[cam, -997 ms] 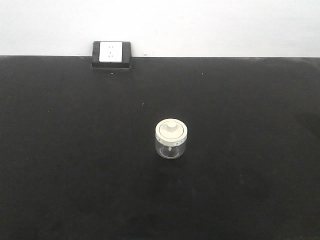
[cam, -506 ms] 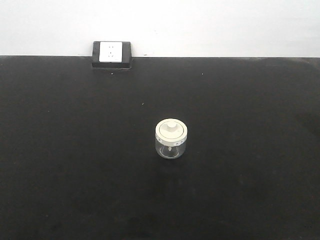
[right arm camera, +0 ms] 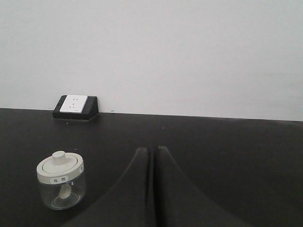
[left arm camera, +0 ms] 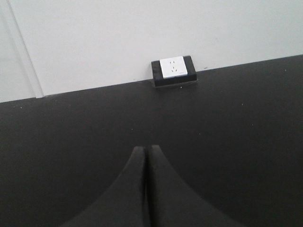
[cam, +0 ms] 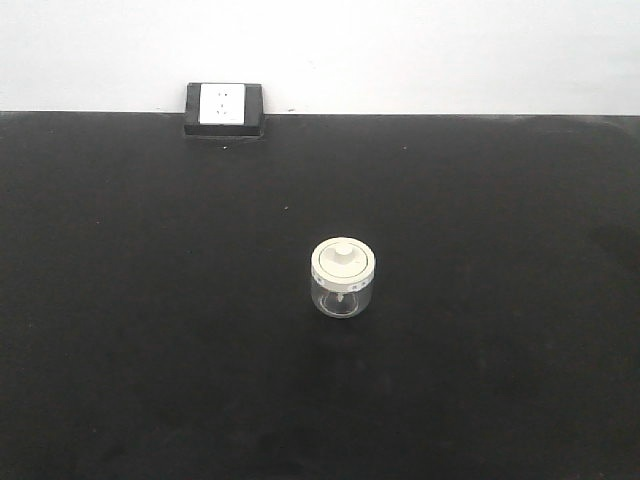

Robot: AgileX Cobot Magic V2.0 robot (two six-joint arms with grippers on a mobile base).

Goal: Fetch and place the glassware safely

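Front view: the jar (cam: 343, 279) stands upright, lid on, mid-counter (cam: 150, 300), well apart from the socket box (cam: 224, 108); no arm shows. Left wrist view: the left end effector (left arm camera: 146, 153) is closed, empty; no jar visible. Right wrist view: the right end effector (right arm camera: 152, 153), closed and empty, has the jar (right arm camera: 61, 179) near, ahead-left, so it looks nearer.

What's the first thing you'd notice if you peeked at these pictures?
A little clear glass jar with a cream-white knobbed lid, standing upright and alone in the middle of a big black table. Next, the white socket box at the table's far edge against the wall. Both wrist views show a gripper, left and right, closed and holding nothing.
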